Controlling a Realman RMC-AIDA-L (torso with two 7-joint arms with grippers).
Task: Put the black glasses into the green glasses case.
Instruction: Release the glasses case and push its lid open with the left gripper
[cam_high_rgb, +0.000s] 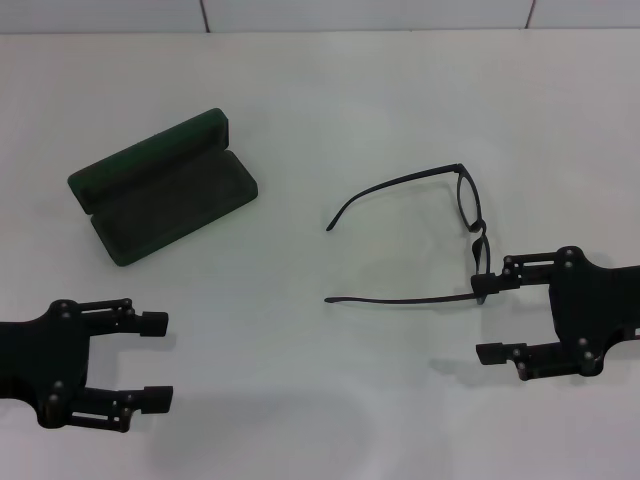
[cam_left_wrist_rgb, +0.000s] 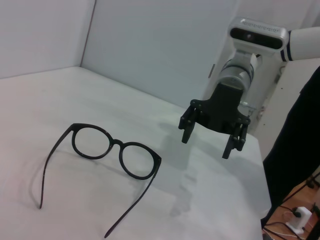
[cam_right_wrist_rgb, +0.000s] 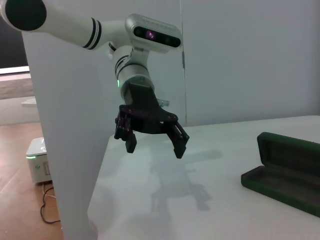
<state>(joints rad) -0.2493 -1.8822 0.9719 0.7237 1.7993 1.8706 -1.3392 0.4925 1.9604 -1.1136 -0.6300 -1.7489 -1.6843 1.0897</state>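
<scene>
The black glasses (cam_high_rgb: 470, 215) lie unfolded on the white table right of centre, temple arms stretched toward the left; the left wrist view shows the glasses (cam_left_wrist_rgb: 116, 150) with the lenses upright. The green glasses case (cam_high_rgb: 160, 187) lies open at the left rear, dark lining up, and the case (cam_right_wrist_rgb: 287, 170) also shows in the right wrist view. My right gripper (cam_high_rgb: 495, 318) hovers open just right of the glasses, its upper fingertip close to the near hinge; I cannot tell whether it touches. My left gripper (cam_high_rgb: 155, 361) is open at the front left, nothing between its fingers.
The white table (cam_high_rgb: 330, 90) runs back to a pale wall. Its edge drops off behind my left arm, where a white box (cam_right_wrist_rgb: 39, 160) and cables sit on the floor. Cables and a plug (cam_left_wrist_rgb: 298, 216) lie beyond the table edge near my right arm.
</scene>
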